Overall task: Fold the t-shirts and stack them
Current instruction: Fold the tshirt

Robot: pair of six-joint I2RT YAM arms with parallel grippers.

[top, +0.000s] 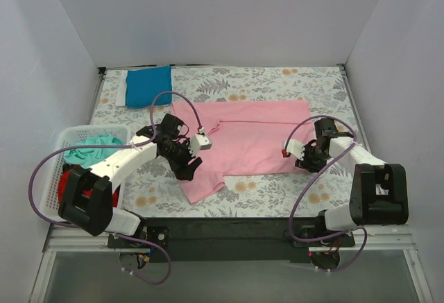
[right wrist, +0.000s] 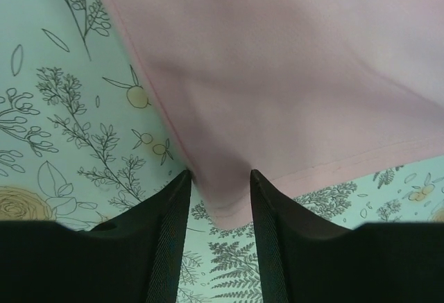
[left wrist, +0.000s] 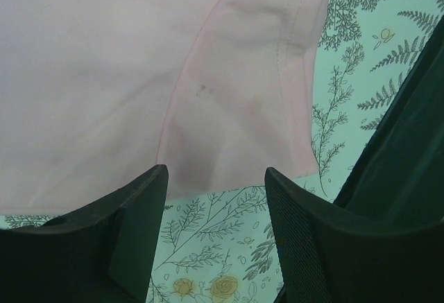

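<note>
The pink t-shirt (top: 250, 133) lies across the middle of the table (top: 263, 188), long axis left to right, its sleeve (left wrist: 277, 74) just ahead of the spread left gripper (left wrist: 215, 178) and its near hem corner (right wrist: 229, 202) between the fingers of the right gripper (right wrist: 220, 178) (also apart, pinching nothing).

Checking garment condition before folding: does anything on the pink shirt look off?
A small dark speck sits on the sleeve of the pink t-shirt, beside its seam, ahead of the left gripper; stain or lint, I cannot tell. Nothing else stands out.

Left claw (left wrist: 216, 178) spread, right claw (right wrist: 220, 178) narrowly parted, both low
</note>
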